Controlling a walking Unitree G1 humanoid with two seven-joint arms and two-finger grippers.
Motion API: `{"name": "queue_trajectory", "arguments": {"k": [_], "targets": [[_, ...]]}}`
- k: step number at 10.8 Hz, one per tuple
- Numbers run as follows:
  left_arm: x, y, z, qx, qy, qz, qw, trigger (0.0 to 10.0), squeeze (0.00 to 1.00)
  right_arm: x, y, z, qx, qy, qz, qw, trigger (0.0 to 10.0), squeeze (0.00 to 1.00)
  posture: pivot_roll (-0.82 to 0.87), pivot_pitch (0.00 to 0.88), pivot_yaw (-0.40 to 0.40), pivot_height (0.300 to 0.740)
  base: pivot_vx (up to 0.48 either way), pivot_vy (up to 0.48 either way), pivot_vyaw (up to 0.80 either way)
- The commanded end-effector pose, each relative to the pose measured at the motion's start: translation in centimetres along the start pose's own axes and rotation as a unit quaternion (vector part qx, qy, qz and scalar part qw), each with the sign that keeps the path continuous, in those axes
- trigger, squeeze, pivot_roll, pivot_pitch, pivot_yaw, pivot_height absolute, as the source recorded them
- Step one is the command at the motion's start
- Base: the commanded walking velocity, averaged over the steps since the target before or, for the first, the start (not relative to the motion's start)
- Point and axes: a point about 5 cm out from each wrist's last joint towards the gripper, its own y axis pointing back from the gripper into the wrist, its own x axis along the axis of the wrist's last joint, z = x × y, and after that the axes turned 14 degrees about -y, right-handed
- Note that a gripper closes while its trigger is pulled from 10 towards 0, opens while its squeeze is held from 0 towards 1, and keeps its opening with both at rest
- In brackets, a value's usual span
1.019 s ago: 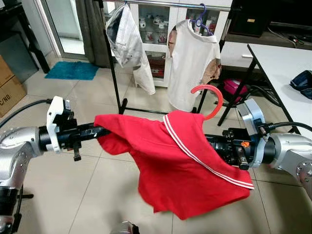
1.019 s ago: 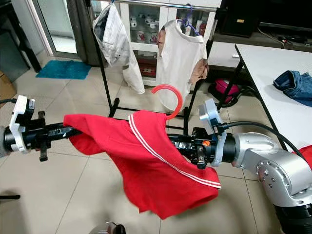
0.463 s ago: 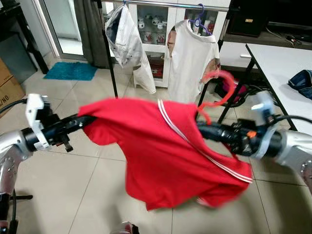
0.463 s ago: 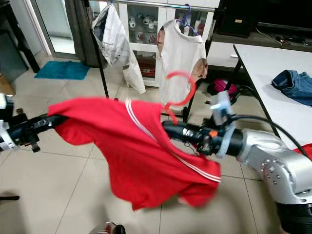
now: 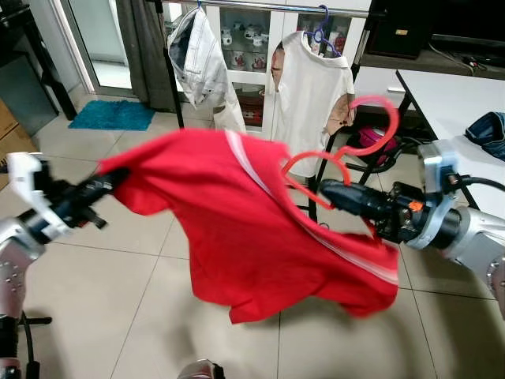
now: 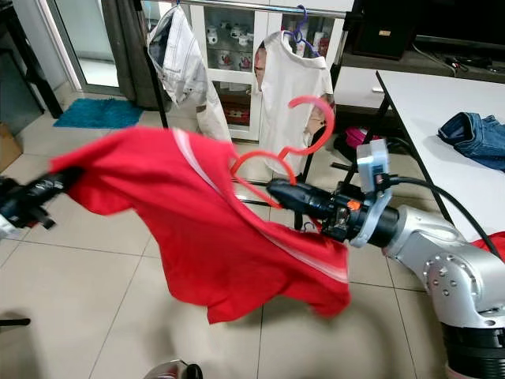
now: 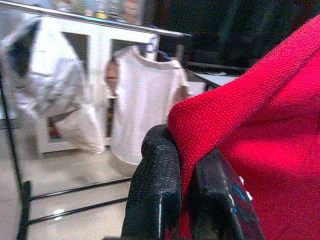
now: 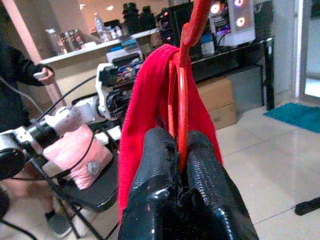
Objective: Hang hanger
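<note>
A red shirt (image 5: pixel 237 221) hangs stretched between both arms in front of the clothes rack rail (image 5: pixel 268 6). My left gripper (image 5: pixel 106 183) is shut on the shirt's left edge; its black fingers (image 7: pixel 155 190) pinch a fold of red cloth (image 7: pixel 260 140). A red hanger (image 5: pixel 347 150) sticks up out of the shirt, hook (image 5: pixel 387 118) raised toward the rack. My right gripper (image 5: pixel 327 192) is shut on the hanger's lower part; the thin red hanger (image 8: pixel 183 100) runs up from between those fingers (image 8: pixel 155 165) with shirt (image 8: pixel 145 100) draped behind it.
On the rail hang a white shirt (image 5: pixel 312 87) on a blue hanger and a white jacket (image 5: pixel 201 59). A white table (image 5: pixel 465 103) with jeans (image 5: pixel 489 130) stands at right. A blue mat (image 5: pixel 114 114) lies far left. A person (image 8: pixel 20 75) stands behind me.
Both arms have lifted. The hanger has risen and stands more exposed above the shirt. My left gripper has pulled the shirt's edge further left, and the cloth swings.
</note>
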Motion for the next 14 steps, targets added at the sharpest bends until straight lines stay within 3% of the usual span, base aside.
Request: {"name": "queue_trajectory", "arguments": {"k": [1, 4, 5, 6, 7, 9, 11, 12, 13, 14], "targets": [[0.1, 0.6, -0.8, 0.038, -0.003, 0.004, 0.999, 0.0, 0.00, 1.5, 0.6, -0.3, -0.002, 0.023, 0.032, 0.999, 10.0, 0.00, -0.11, 0.000, 0.041, 0.740, 0.000, 0.000, 0.00], [-0.8, 1.5, -1.1, 0.075, 0.007, 0.000, 0.997, 0.0, 0.00, 2.0, 0.8, -0.3, -0.007, 0.025, 0.045, 0.999, 10.0, 0.00, -0.11, 0.000, 0.029, 0.740, 0.000, 0.000, 0.00], [-0.9, 1.0, -0.3, 0.046, -0.016, -0.014, 0.999, 3.5, 0.00, 1.9, 0.6, -0.3, -0.004, 0.025, 0.040, 0.999, 10.0, 0.00, -0.11, 0.000, 0.027, 0.740, 0.000, 0.000, 0.00], [-0.8, 0.2, 0.4, 0.018, -0.027, -0.021, 0.999, 10.0, 0.00, 1.7, 0.2, -0.4, -0.008, 0.032, 0.036, 0.999, 10.0, 0.00, -0.10, 0.000, 0.034, 0.740, 0.000, 0.000, 0.00], [-0.6, -0.2, 0.3, 0.022, -0.038, -0.027, 0.999, 10.0, 1.00, 1.6, 0.0, -0.3, -0.018, 0.036, 0.036, 0.999, 10.0, 0.00, -0.10, 0.000, 0.037, 0.740, 0.000, 0.000, 0.00], [-1.0, 0.1, 0.3, 0.021, -0.038, -0.059, 0.997, 10.0, 1.00, 0.7, 0.3, -0.4, -0.031, 0.012, 0.035, 0.999, 10.0, 0.00, -0.09, 0.000, 0.051, 0.740, 0.000, 0.000, 0.00], [-2.3, 1.5, -0.8, 0.112, -0.042, -0.077, 0.990, 10.0, 1.00, -0.1, 0.9, -0.2, -0.060, -0.003, 0.039, 0.997, 10.0, 0.00, -0.10, 0.000, 0.038, 0.740, 0.000, 0.000, 0.00], [-2.7, 1.2, -0.5, 0.109, -0.044, -0.091, 0.989, 10.0, 1.00, -0.6, 0.8, 0.2, -0.089, 0.013, 0.025, 0.996, 10.0, 0.00, -0.10, 0.000, 0.038, 0.740, 0.000, 0.000, 0.00], [-2.8, 0.4, 0.4, 0.094, -0.055, -0.108, 0.988, 10.0, 0.90, -1.2, 0.6, 1.0, -0.142, 0.027, 0.022, 0.989, 10.0, 0.00, -0.11, 0.000, 0.031, 0.740, 0.000, 0.000, 0.00], [-2.6, -2.0, 3.7, 0.046, -0.076, -0.096, 0.991, 10.0, 0.00, -3.3, -0.4, 3.4, -0.258, 0.045, -0.008, 0.965, 10.0, 0.00, -0.09, 0.000, 0.030, 0.740, 0.000, 0.000, 0.00]]}}
